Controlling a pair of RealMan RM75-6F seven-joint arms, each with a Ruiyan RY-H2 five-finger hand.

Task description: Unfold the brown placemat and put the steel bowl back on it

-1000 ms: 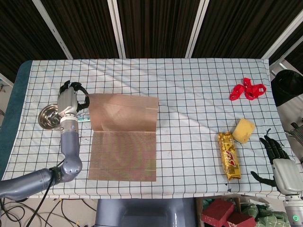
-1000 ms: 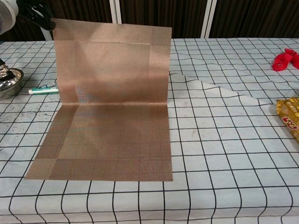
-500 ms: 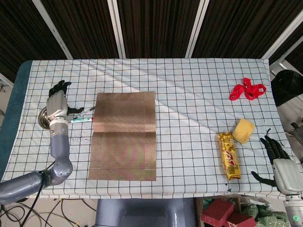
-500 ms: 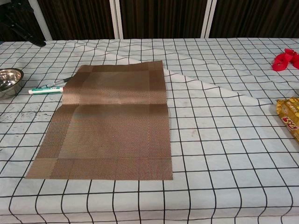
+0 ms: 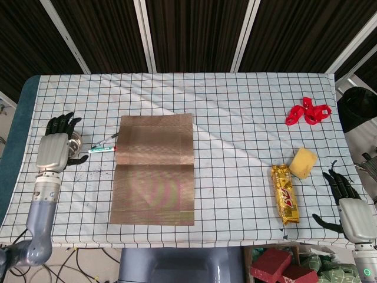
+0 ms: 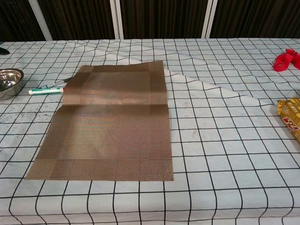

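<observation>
The brown placemat [image 5: 153, 169] [image 6: 110, 123] lies unfolded and flat on the checked cloth, left of centre, with a crease across its middle. The steel bowl [image 6: 8, 82] sits on the cloth to the mat's left; in the head view only a sliver of the bowl [image 5: 75, 145] shows beside my left hand [image 5: 53, 148]. That hand hovers over the bowl near the table's left edge, fingers spread and holding nothing. My right hand [image 5: 349, 206] hangs off the table's right front corner, fingers apart and empty.
A white-and-green tube [image 5: 101, 149] [image 6: 43, 90] and a dark pen [image 5: 108, 140] lie between bowl and mat. At the right are a red plastic chain [image 5: 307, 112], a yellow sponge [image 5: 303, 162] and a gold snack packet [image 5: 284, 194].
My left hand has let go of the mat's raised far half, which has dropped flat. The hand has then moved left, to over the bowl. The right hand has stayed put.
</observation>
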